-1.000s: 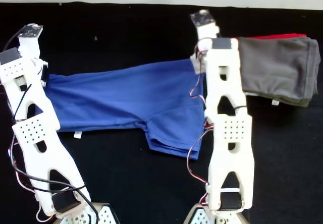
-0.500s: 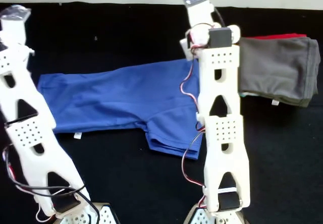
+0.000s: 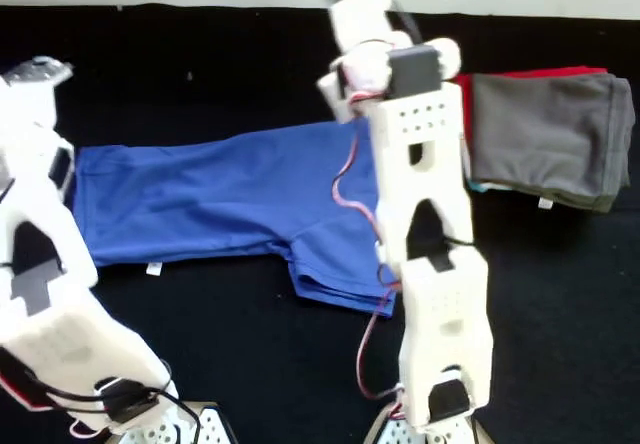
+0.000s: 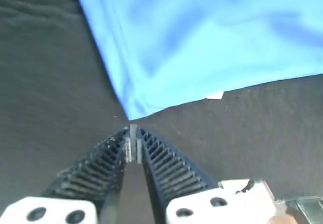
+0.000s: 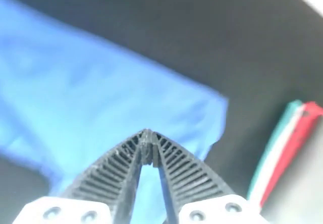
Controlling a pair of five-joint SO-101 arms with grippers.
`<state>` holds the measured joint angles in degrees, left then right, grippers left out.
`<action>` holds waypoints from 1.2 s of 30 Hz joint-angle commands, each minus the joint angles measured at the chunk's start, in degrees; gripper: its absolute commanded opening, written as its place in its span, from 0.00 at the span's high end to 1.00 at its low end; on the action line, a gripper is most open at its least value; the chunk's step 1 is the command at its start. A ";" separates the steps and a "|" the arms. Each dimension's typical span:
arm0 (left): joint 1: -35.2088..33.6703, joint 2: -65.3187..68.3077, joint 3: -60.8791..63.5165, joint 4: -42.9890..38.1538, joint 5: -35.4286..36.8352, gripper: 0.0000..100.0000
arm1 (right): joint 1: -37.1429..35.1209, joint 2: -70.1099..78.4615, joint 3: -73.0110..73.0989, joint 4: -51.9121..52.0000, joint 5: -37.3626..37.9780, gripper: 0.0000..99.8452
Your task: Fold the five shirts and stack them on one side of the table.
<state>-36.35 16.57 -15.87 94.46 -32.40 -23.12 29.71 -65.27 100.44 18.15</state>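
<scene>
My left gripper is clenched on nothing, its ribbed tips pressed together and pointing at the black table just beside a corner of the blue shirt. My right gripper is closed the same way and holds nothing, with blue cloth beneath it near the shirt's edge. From above, the blue shirt lies flat across the middle of the frame. It stretches from my left arm at the left edge to my right arm at centre, and one sleeve juts toward lower centre. In the upper right a folded grey shirt rests on a red shirt, well apart from my left gripper.
</scene>
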 commanded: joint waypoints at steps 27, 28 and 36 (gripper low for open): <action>0.13 -14.37 55.25 -54.33 14.77 0.99 | -15.16 -23.60 82.33 -35.47 -0.09 0.99; 0.13 -14.37 55.69 -54.51 15.21 0.99 | -15.16 -23.60 83.12 -36.00 -0.09 0.99; 0.22 -14.55 57.45 -57.93 15.47 0.99 | -17.27 -23.96 88.40 -35.74 0.00 0.99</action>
<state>-35.91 2.15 41.36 38.11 -17.27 -38.95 8.97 21.76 64.66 18.15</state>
